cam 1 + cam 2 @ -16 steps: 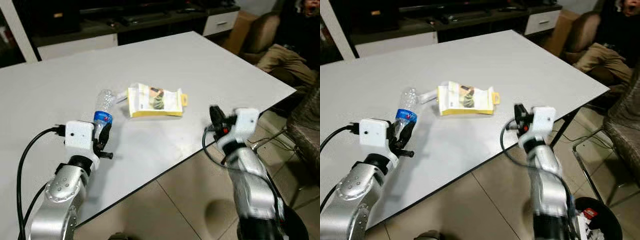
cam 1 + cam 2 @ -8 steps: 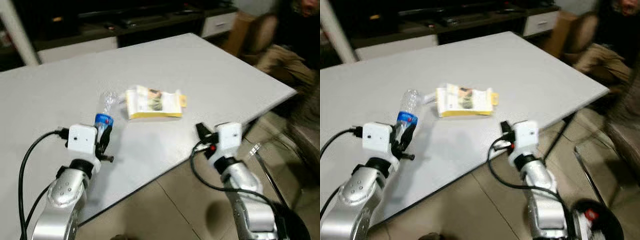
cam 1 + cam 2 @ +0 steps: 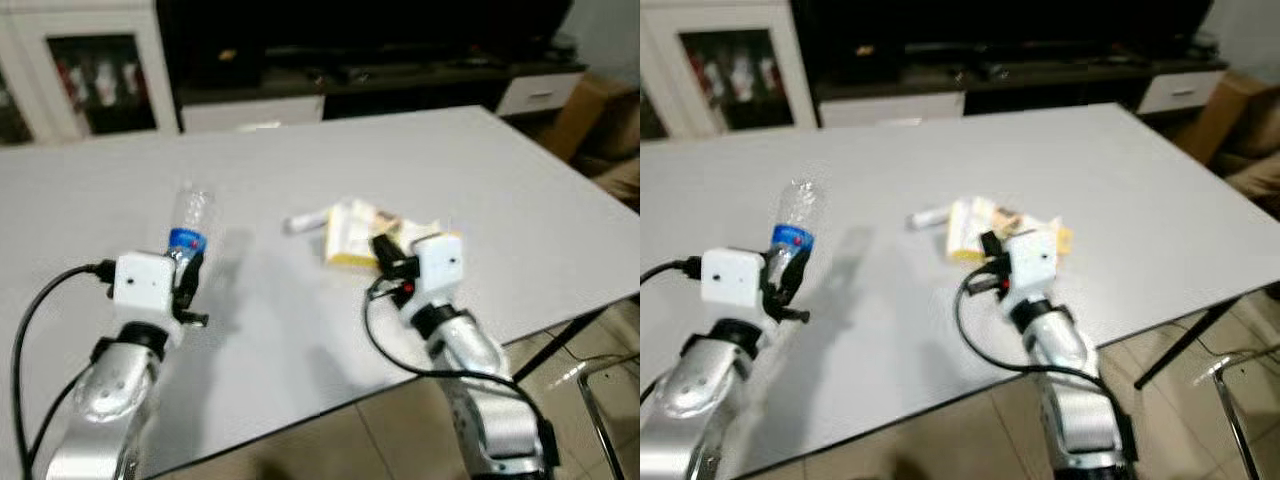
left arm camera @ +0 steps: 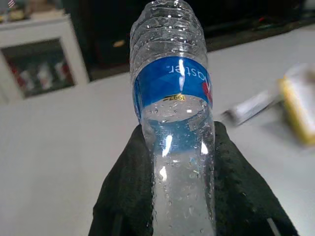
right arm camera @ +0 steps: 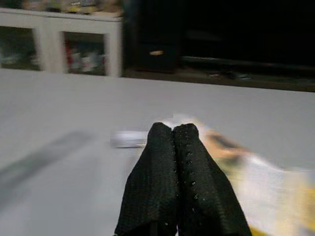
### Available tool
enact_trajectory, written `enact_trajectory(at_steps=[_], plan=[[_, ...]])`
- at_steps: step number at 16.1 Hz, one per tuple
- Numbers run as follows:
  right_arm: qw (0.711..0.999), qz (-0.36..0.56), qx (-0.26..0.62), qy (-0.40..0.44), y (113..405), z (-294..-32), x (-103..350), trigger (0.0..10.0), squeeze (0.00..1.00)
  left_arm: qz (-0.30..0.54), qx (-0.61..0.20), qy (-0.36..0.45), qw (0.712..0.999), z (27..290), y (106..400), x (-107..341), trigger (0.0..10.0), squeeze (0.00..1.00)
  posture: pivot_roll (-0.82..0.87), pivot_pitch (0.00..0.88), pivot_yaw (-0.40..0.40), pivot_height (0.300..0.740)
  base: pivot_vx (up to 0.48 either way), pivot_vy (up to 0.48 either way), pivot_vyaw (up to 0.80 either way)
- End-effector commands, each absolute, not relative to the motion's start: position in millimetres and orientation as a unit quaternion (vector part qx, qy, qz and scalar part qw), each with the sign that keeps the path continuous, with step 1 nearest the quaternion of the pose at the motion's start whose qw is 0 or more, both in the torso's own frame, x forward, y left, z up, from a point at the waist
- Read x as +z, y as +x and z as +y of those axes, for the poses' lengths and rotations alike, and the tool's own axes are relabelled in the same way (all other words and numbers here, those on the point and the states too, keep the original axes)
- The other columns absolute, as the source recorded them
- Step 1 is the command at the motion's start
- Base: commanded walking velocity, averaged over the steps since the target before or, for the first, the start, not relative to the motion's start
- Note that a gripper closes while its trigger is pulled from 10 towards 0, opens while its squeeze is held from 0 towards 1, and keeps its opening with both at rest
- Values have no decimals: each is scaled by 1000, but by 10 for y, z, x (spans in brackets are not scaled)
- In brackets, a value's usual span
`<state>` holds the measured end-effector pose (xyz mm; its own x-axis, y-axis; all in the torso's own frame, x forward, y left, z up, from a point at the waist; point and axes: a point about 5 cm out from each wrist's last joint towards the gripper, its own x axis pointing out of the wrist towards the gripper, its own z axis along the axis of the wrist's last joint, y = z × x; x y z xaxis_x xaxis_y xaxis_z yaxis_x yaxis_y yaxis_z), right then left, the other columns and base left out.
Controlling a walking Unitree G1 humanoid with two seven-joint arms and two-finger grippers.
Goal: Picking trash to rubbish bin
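**Bottle gripped, packet next**

Left gripper (image 4: 179, 196) clamped on the clear plastic water bottle (image 4: 172, 98), raised above the counter (image 3: 300, 330). Right gripper (image 5: 173, 142), jaws pressed together and empty, beside the yellow snack packet (image 3: 975, 225) mid-counter. Probably light, crinkly, slippery: best pinched at an edge.

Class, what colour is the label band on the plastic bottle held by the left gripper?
Blue, with white lettering, on the clear bottle; the left wrist view shows it best.

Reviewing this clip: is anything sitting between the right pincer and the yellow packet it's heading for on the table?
Nothing visible blocks it. The right pincer, fingers pressed shut, is over the table right at the yellow packet, which lies flat. A small white tube lies beside the packet's far side, not in the path. The left pincer holds the water bottle.
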<state>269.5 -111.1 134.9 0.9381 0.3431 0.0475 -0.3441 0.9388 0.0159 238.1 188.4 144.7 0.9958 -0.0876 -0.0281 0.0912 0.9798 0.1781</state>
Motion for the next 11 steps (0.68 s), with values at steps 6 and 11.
enact_trajectory(at_steps=[6, 11], plan=[[998, -16, 63, 1, 2675, -1479, 1350, 10000, 0, 16, -109, 86, 990, 1730, 2467, 1421, 10000, 0, 82, 0, -7, 740, 281, 0, 0], [1000, 2, -8, 22, 2790, -1768, 1326, 10000, 1000, 9, -119, 95, 988, 1715, 2548, 1455, 10000, 0, 71, 0, 4, 740, 0, 0, 0]])
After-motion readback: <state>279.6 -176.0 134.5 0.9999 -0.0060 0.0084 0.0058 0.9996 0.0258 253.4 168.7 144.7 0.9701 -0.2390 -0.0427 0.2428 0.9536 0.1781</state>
